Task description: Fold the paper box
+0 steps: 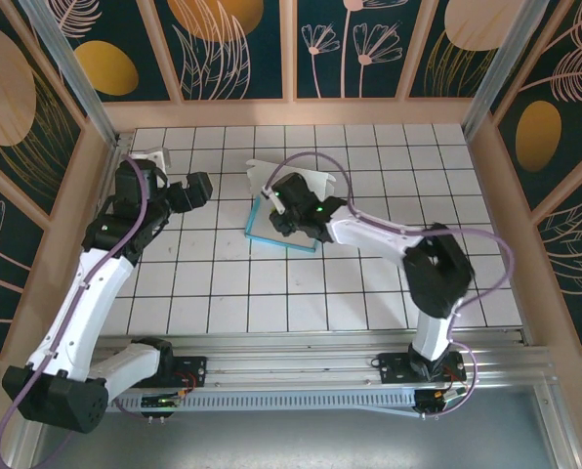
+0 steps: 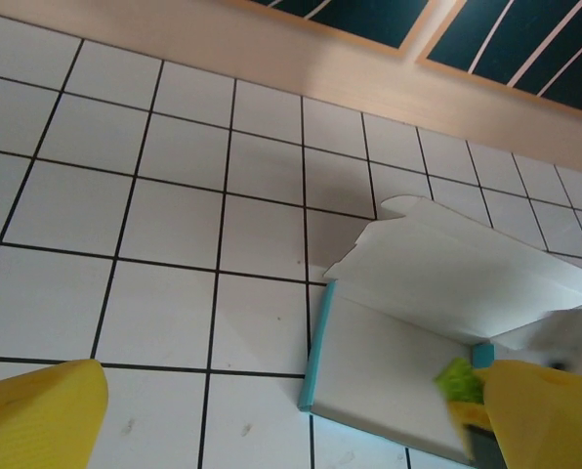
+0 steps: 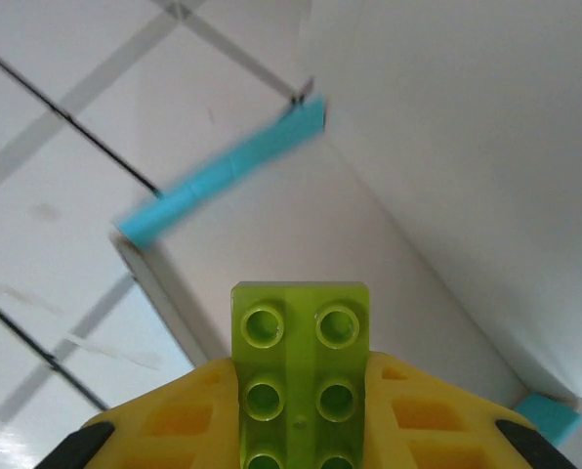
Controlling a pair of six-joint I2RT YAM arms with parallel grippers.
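The paper box (image 1: 260, 225) lies half open on the tiled table, white inside up, with a turquoise edge along its left and near sides. One white flap (image 1: 311, 176) stands up at its far side. My right gripper (image 1: 284, 209) hovers low over the box's white floor (image 3: 301, 225), shut on a green studded brick (image 3: 301, 342) that sticks out between the yellow fingers (image 3: 174, 420). My left gripper (image 1: 199, 187) stands open to the left of the box, nothing between its fingers. From the left wrist the box (image 2: 389, 362) and its raised flap (image 2: 457, 274) lie ahead to the right.
A small white part of my left arm shows near the table's back left corner. Wooden walls (image 1: 301, 112) close the table at the back and sides. An aluminium rail (image 1: 301, 347) with both arm bases runs along the near edge.
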